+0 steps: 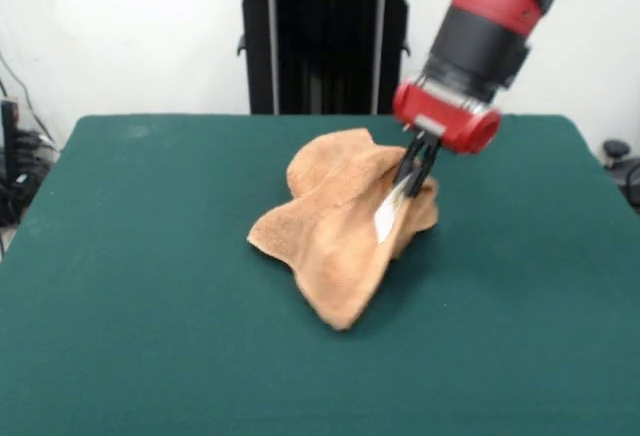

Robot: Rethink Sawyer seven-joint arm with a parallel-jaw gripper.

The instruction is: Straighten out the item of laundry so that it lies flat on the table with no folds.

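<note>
Green table (130, 286), crumpled towel (335, 231), claw (412, 188)

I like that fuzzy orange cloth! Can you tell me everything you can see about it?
The towel is light orange-brown and looks soft, like terry cloth. It lies crumpled and folded near the middle of the green table, not flat. A white label shows on its right side. The robot's end effector pinches the cloth just above that label, with its dark fingers close together.
</note>
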